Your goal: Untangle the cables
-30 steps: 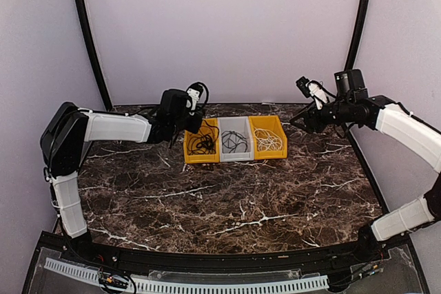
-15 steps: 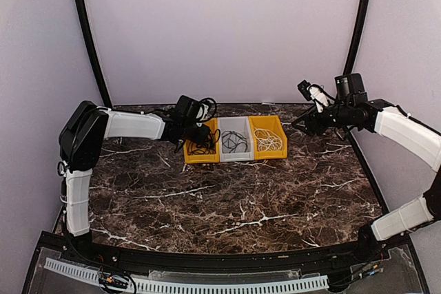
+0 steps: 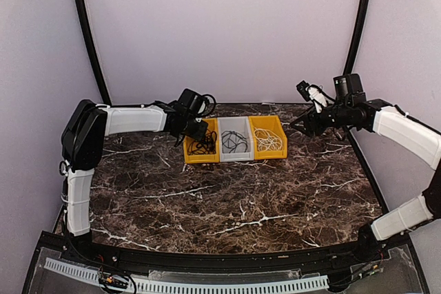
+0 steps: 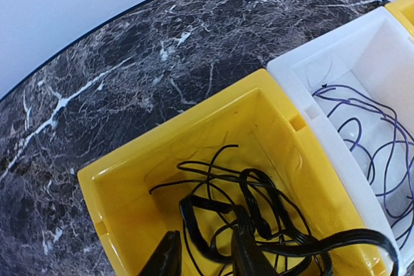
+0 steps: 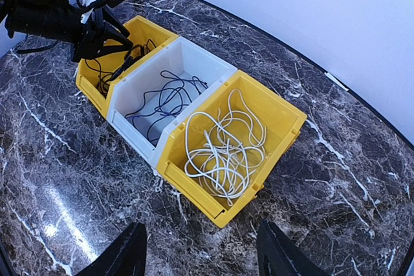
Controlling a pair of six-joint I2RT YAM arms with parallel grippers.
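Three cables lie in a row of bins. A black cable (image 3: 202,144) (image 4: 259,192) fills the left yellow bin (image 3: 201,160) (image 4: 162,159). A dark blue cable (image 3: 235,142) (image 5: 168,98) lies in the middle white bin (image 3: 236,158) (image 5: 132,121). The white cable (image 3: 269,142) (image 5: 226,153) lies in the right yellow bin (image 3: 270,155) (image 5: 194,182). My left gripper (image 3: 195,135) (image 4: 207,260) is low inside the left yellow bin, its jaws apart with a loop of the black cable between them. My right gripper (image 3: 298,123) (image 5: 204,256) is part open and empty, hovering right of the bins.
The bins stand at the back middle of a dark marble table (image 3: 227,204). A lilac wall rises behind them. Black curved posts (image 3: 86,32) stand at the back left and back right. The white bin's wall also shows in the left wrist view (image 4: 304,69).
My left arm has lowered its gripper from above the left yellow bin down into it. My right arm has hardly moved.
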